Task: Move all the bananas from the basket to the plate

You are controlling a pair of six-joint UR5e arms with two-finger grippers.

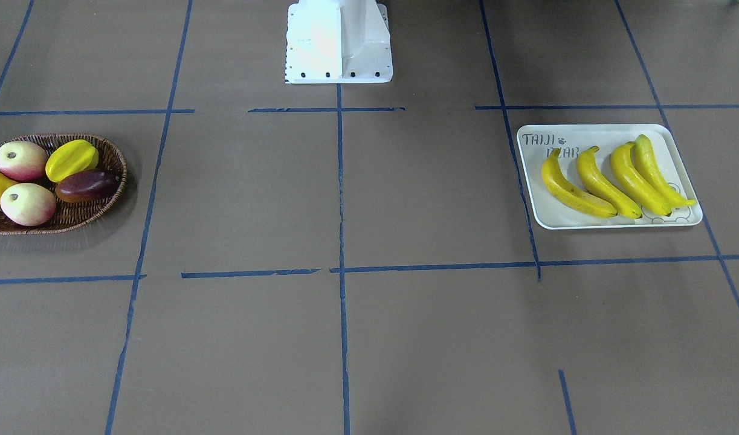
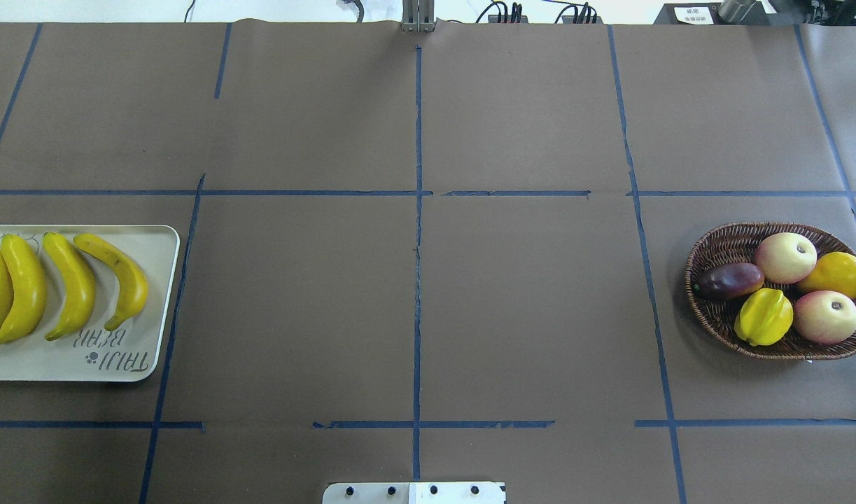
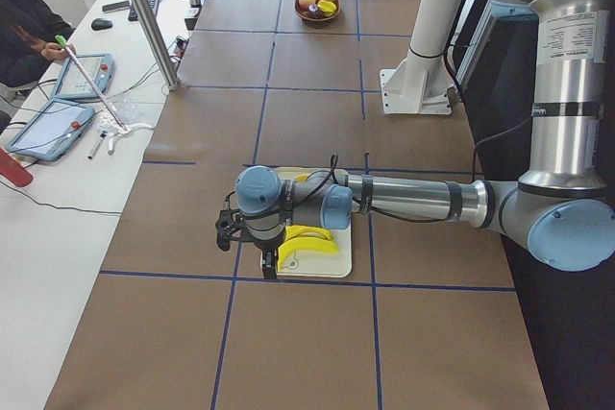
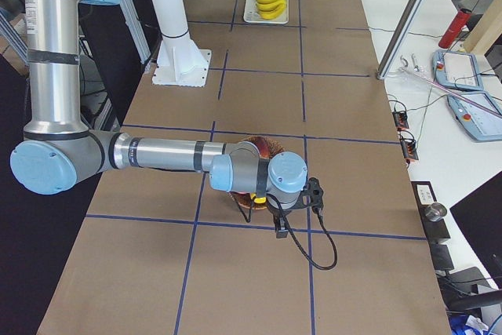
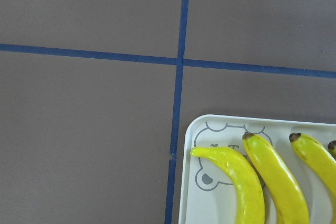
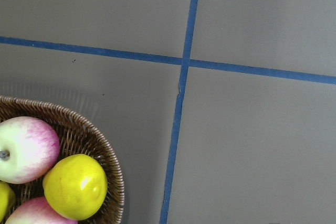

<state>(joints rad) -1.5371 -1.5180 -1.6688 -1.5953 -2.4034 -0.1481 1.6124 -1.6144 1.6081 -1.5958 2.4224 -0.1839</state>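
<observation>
Four bananas (image 1: 603, 186) lie side by side on the plate (image 1: 611, 135); the basket (image 1: 103, 206), well apart, holds other fruit (image 1: 73, 160). Left gripper (image 3: 267, 264) hangs at the plate's edge, right gripper (image 4: 280, 227) by the basket; whether either claw is apart or together cannot be told

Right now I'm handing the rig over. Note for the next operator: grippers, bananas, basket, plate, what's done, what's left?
Left gripper: over the plate. It shows only in the side view, so I cannot tell whether it is open or shut.
Right gripper: by the basket. Same, cannot tell.
Bananas: all four lie side by side on the plate.
The basket holds two apples, a starfruit, a dark fruit and a round yellow fruit. No banana is visible in it.
Done: the transfer looks complete.
Left: nothing, apart perhaps from parking the arms.
</observation>
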